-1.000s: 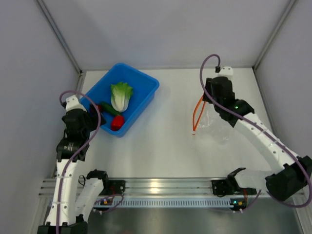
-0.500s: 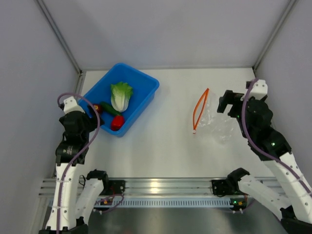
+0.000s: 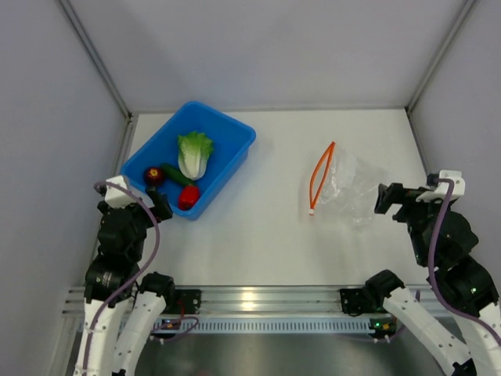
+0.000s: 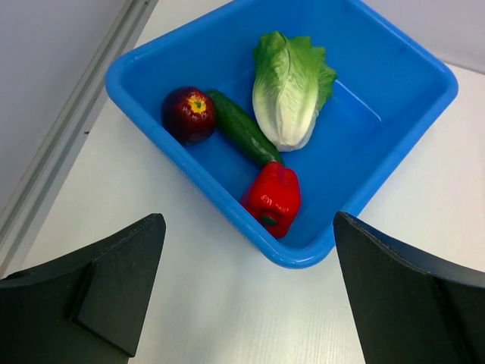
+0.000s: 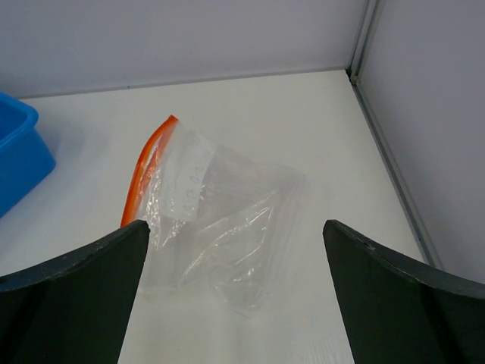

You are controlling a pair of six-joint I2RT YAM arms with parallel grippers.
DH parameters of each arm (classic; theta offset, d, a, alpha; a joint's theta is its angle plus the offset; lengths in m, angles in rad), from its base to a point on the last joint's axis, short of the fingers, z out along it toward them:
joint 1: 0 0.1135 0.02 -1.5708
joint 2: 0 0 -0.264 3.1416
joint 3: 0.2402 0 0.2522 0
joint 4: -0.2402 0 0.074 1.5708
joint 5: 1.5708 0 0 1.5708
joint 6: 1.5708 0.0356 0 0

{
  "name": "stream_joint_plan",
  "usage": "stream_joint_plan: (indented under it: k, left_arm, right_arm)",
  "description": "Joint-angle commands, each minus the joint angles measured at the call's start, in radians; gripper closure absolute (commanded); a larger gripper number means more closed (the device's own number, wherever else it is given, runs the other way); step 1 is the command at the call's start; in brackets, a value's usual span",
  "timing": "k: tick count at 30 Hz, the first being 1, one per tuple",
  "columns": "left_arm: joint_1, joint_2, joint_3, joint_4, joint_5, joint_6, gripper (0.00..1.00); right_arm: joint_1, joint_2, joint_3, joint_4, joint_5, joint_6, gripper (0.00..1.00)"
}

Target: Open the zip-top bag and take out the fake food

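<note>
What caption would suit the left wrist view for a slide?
The blue bin holds lettuce, cucumber, red pepper and a dark red fruit, seen between open fingers.

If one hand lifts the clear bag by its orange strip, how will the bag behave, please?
Probably floppy: the zip-top bag lies crumpled and wrinkled on the table, so it should sag. Likely very light, since it looks empty. The orange strip seems the firmest part to pinch.

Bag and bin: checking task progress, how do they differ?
The bag is clear, limp and looks empty; the bin is blue, rigid and holds the fake food. The bag lies at right, the bin at left. Both rest on the table.
</note>
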Motion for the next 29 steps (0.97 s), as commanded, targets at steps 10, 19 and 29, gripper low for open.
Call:
stream_joint_plan:
  k: [10, 19, 29]
  left_arm:
    - [-0.049, -0.108, -0.059, 0.032, 0.023, 0.008, 0.02]
    - [-0.059, -0.095, -0.059, 0.035, 0.026, 0.005, 0.02]
    - [-0.057, -0.056, -0.052, 0.035, 0.020, 0.004, 0.02]
  right_arm:
    - [0.011, -0.133, -0.163, 0.071, -0.026, -0.030, 0.01]
    - [0.011, -0.098, -0.163, 0.057, -0.007, -0.016, 0.01]
    - [0.010, -0.058, -0.167, 0.052, 0.008, 0.004, 0.00]
